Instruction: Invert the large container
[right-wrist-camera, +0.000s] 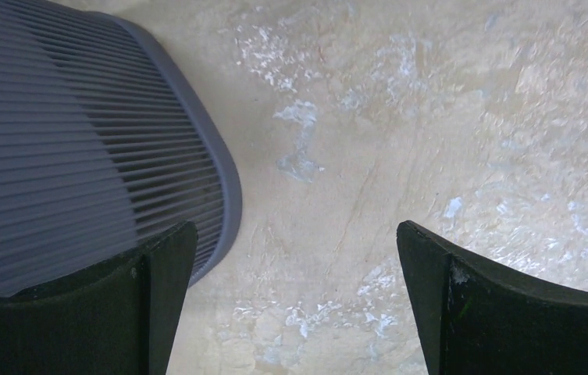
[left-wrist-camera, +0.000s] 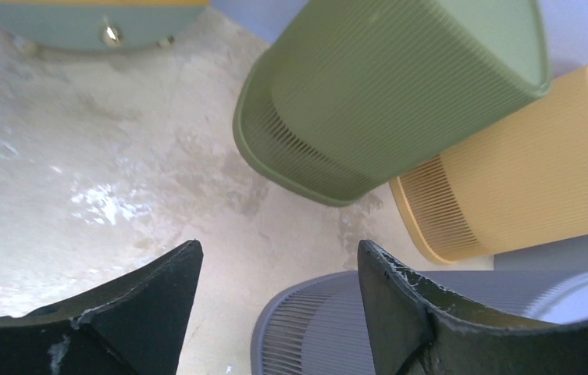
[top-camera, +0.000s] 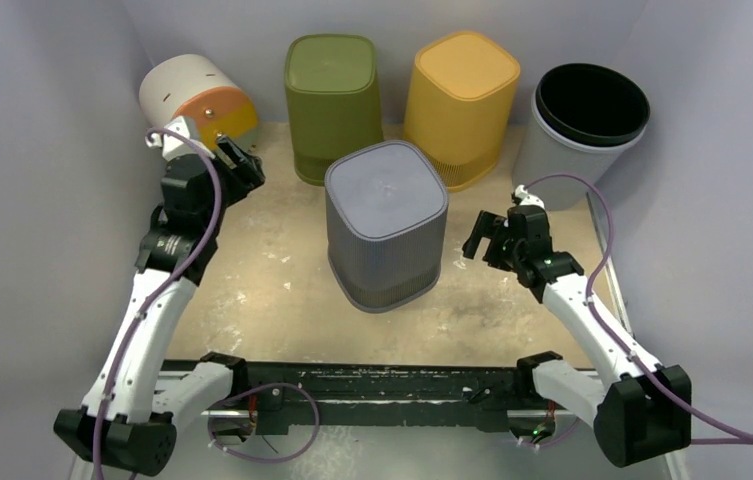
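large grey container point(top-camera: 387, 225) sits rim-down on the table point(top-camera: 252, 290), left tool point(top-camera: 242, 165) and right tool point(top-camera: 480, 240) both released beside it.

No text, label, brand, number or sign can be read in any of the three views.
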`<action>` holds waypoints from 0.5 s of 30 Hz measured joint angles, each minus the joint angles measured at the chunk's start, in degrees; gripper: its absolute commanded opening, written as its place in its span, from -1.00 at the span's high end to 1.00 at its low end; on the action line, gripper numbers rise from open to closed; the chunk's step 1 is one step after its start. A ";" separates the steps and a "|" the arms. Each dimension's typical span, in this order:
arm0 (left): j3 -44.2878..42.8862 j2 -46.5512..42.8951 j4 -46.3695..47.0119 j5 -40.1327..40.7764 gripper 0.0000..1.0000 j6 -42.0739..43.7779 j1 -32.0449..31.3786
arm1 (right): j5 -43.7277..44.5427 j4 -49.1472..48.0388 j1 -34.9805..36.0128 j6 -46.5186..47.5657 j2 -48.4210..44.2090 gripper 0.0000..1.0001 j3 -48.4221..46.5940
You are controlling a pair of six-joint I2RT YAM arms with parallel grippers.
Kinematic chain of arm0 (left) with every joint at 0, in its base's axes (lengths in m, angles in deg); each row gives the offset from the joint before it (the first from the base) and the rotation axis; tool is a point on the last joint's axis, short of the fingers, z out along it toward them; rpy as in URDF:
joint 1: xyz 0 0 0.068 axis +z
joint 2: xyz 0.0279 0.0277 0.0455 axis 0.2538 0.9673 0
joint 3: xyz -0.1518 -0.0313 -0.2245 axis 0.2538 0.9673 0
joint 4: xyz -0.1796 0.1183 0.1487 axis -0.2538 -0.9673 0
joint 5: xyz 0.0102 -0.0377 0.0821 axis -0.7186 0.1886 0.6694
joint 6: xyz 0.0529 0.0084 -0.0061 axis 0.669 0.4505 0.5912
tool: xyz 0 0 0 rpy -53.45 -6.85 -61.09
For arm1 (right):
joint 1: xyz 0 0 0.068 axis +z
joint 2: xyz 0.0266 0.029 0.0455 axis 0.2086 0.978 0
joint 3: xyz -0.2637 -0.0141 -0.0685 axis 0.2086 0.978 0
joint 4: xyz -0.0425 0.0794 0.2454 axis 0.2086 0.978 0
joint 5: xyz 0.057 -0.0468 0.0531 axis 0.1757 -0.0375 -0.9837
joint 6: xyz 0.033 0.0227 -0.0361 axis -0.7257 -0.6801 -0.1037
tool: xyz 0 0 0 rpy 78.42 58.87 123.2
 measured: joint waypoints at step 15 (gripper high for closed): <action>-5.88 -8.55 -8.00 -2.38 -0.43 7.23 0.07 | -2.58 -12.07 15.74 -7.37 25.46 -1.00 -1.46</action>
